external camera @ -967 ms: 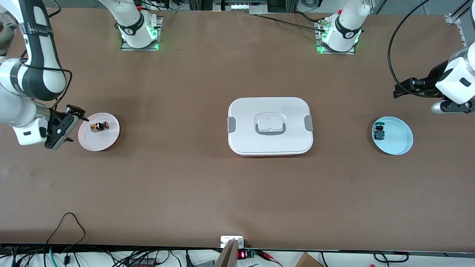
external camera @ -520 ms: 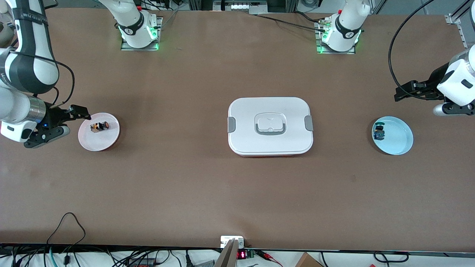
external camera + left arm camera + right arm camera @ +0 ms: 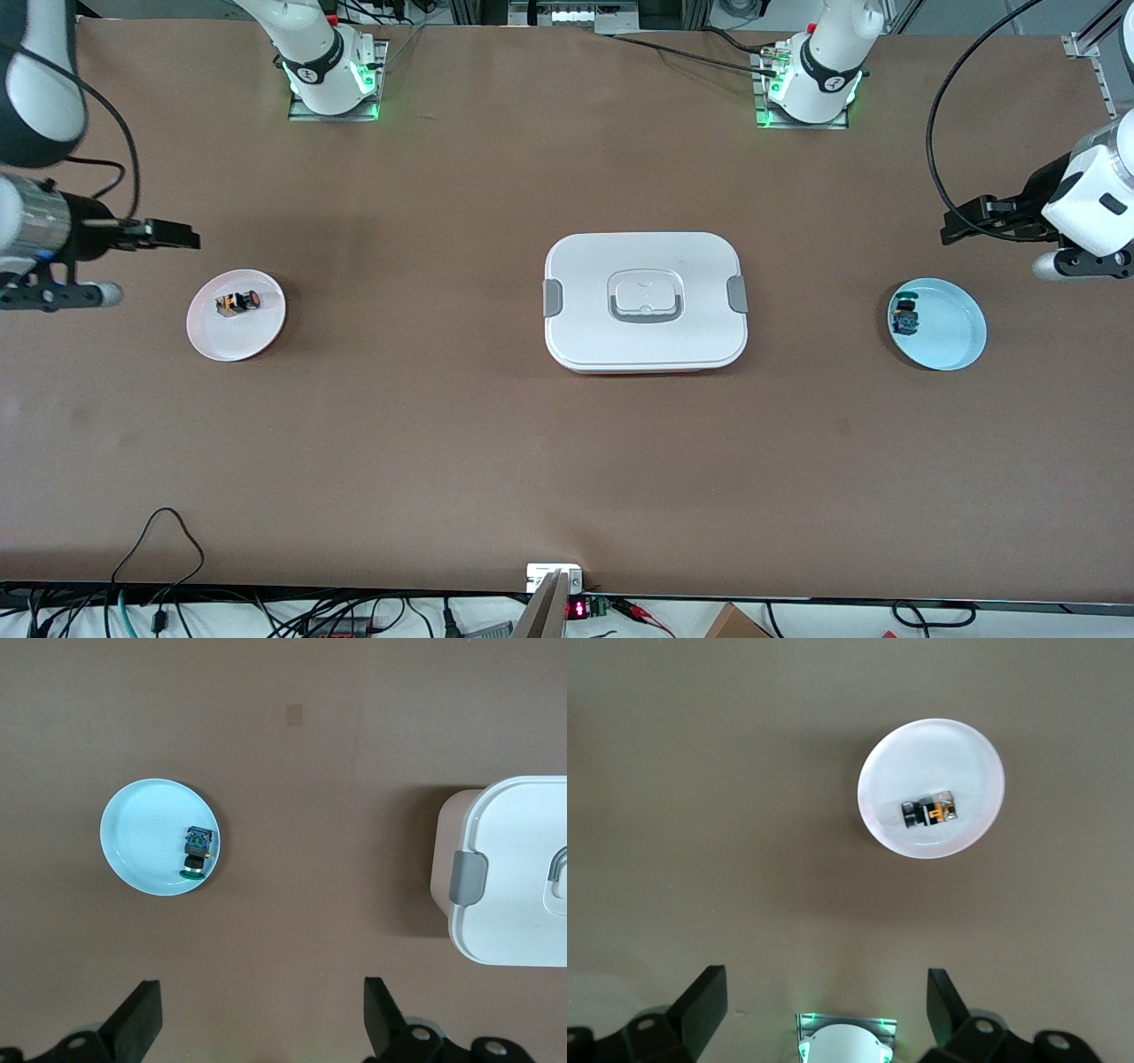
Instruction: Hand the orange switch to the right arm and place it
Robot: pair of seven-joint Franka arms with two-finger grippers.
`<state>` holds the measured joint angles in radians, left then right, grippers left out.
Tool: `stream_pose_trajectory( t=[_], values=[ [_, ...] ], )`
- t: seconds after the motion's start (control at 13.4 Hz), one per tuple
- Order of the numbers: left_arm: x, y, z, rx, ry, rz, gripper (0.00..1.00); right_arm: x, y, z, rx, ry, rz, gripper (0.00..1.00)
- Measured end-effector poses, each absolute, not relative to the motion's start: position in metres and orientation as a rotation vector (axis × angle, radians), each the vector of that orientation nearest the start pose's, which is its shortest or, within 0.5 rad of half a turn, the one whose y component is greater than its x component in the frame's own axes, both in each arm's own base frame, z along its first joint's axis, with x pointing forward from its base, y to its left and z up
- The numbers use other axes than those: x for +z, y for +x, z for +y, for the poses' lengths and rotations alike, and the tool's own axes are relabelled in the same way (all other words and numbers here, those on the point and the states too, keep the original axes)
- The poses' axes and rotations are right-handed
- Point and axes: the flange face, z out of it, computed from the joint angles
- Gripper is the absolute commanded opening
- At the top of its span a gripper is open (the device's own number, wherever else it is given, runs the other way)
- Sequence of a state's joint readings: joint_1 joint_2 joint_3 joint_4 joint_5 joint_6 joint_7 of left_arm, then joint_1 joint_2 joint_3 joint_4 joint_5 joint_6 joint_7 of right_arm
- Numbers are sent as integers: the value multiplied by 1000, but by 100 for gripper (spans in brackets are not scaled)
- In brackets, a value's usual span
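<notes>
Since both switches look alike, a grab at the wrong plate would spoil the transfer. Orange switch (image 3: 236, 303): on pink plate (image 3: 257, 341), right arm's end. Blue-green switch (image 3: 905, 317): on blue plate (image 3: 957, 341). White lidded box (image 3: 645, 301): desk centre, contents hidden. Left end effector (image 3: 261, 1019), right end effector (image 3: 824, 1010): spread, empty, aloft

No brand, label or word can be read anywhere on the table, the plates, the box or the arms. The only sign is a small display (image 3: 577, 609) at the table's edge nearest the front camera, glowing with red digits too small to make out.
</notes>
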<state>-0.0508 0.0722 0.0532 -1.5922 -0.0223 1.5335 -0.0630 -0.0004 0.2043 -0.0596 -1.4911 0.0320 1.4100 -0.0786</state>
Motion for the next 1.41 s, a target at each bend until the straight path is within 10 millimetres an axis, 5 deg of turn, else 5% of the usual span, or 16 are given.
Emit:
stream_pose_trajectory(
  t=[0.22, 0.37, 0.89, 1.41],
  values=[
    [570, 569, -2, 210, -3147, -105, 100, 593, 585, -43, 267, -3110, 12, 100],
    [568, 570, -2, 215, -3147, -105, 100, 610, 579, -45, 221, -3120, 35, 100],
    [568, 570, -1, 215, -3146, -106, 100, 599, 550, -43, 202, -3122, 99, 100],
    [568, 570, -2, 215, -3146, -106, 100, 610, 530, -45, 202, -3114, 101, 100]
  ],
)
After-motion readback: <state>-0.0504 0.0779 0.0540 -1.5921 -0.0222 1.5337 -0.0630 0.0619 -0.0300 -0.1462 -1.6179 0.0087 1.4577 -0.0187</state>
